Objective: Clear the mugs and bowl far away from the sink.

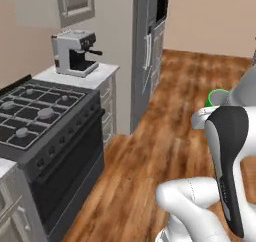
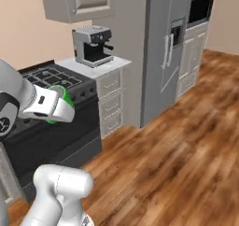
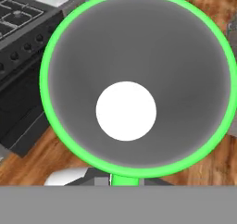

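Gripper: closed on the handle of the green mug [image 3: 134, 167], the fingertips hidden beneath it in the hand view.
Green mug: carried in the air above the wooden floor [image 2: 186, 164], just right of the stove [image 1: 35, 111]; its open mouth faces the hand camera, grey inside with a white bottom.
In the left base view: the mug's rim [image 1: 218, 97] peeks out behind the arm.
Desk: a coffee machine [image 2: 93, 45] stands on the small desk [image 2: 100, 67] beyond the stove.
Beyond the coffee machine: tall grey fridge [image 2: 163, 47].
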Controlling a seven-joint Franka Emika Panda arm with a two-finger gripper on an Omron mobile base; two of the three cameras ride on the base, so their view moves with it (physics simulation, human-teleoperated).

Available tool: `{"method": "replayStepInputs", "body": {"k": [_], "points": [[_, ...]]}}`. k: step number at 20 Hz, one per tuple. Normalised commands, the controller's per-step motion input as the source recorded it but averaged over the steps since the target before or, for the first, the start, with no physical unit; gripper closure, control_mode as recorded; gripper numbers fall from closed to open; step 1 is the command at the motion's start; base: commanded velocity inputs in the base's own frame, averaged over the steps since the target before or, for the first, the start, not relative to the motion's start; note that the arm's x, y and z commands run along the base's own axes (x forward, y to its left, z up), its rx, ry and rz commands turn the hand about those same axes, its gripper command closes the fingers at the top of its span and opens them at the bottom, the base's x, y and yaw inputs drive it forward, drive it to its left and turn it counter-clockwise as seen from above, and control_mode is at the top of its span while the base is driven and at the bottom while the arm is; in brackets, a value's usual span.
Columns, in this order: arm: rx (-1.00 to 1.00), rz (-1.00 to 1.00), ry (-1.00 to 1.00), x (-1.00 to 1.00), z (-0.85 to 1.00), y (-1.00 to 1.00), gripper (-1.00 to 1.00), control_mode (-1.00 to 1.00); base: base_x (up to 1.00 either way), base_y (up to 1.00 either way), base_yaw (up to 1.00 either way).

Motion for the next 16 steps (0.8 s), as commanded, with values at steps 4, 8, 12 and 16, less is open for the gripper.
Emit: {"method": "replayStepInputs", "body": {"k": [4,8,12,16], "points": [[0.00,0.00,0.00,0.00,0.00,0.00,1.00,1.00,0.00,0.01,-1.00],[0.00,0.00,0.00,0.00,0.00,0.00,1.00,1.00,0.11,0.03,-0.95],[0.00,0.00,0.00,0.00,0.00,0.00,1.00,1.00,1.00,-0.91,-0.07],[0.00,0.00,0.00,0.00,0.00,0.00,1.00,1.00,1.00,-1.00,0.10]]}}
